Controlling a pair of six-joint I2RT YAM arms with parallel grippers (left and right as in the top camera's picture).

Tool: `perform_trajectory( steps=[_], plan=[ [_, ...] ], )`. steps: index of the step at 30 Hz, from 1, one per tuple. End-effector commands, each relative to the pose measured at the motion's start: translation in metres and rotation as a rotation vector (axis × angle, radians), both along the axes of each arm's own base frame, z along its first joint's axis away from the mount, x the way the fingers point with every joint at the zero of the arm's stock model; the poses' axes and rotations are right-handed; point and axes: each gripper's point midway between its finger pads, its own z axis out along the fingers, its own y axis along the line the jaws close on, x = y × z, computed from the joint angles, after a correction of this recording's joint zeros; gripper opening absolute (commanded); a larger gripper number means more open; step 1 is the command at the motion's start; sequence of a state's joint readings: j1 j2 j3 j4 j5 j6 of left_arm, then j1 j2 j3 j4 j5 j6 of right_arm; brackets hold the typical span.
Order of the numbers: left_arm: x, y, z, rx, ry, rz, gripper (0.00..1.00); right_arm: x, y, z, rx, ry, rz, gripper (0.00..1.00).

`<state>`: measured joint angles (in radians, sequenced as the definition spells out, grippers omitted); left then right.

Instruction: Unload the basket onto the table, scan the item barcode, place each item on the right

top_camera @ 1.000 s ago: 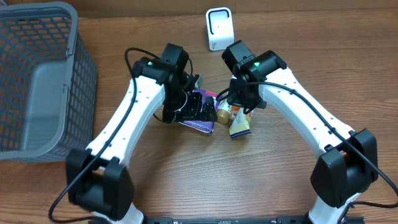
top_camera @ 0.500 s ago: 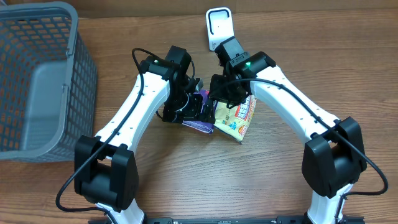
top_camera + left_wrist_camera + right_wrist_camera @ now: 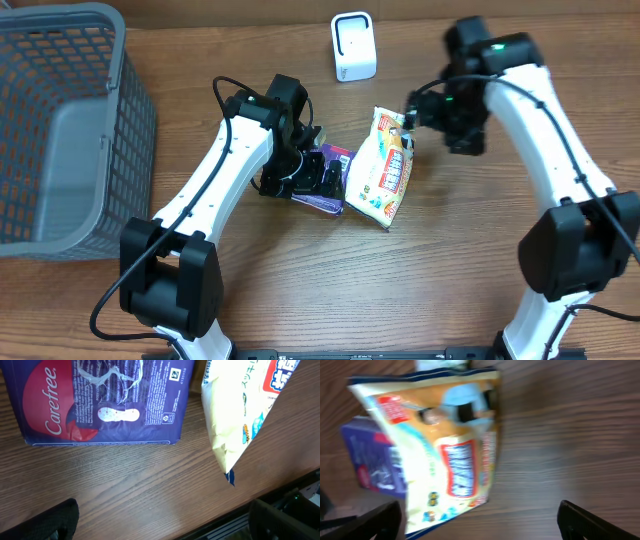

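Overhead, snack bag beside purple pack

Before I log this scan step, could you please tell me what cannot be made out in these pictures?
Snack bag print: blurred in the right wrist view; no barcode discernible.
Purple pack: overhead, mostly covered by the left end effector; left wrist view's top edge crops it.
Scanner face: too small overhead.

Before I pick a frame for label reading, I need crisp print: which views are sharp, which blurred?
Left wrist: sharp, the Carefree lettering on the purple pack reads cleanly. Right wrist: motion-smeared, print on the snack bag illegible. Overhead: in focus, evenly lit, print too small to read.
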<state>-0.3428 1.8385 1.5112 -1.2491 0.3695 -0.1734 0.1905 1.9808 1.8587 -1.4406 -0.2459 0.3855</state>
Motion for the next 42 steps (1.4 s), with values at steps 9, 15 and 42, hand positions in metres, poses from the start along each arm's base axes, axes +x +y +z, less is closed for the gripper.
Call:
perform_trajectory(
  steps=[9, 15, 42],
  plan=[
    [0.000, 0.003, -0.005, 0.015, 0.005, -0.010, 1.00, -0.023, 0.044, -0.076, 0.184, 0.025, 0.069, 1.00],
    [0.000, 0.003, -0.005, 0.015, 0.004, -0.010, 1.00, -0.023, 0.061, -0.105, 0.215, -0.023, 0.071, 0.87],
    [-0.001, 0.004, -0.005, 0.018, 0.010, -0.010, 1.00, -0.010, -0.094, -0.048, -0.424, 0.005, -0.129, 0.21]
  ],
)
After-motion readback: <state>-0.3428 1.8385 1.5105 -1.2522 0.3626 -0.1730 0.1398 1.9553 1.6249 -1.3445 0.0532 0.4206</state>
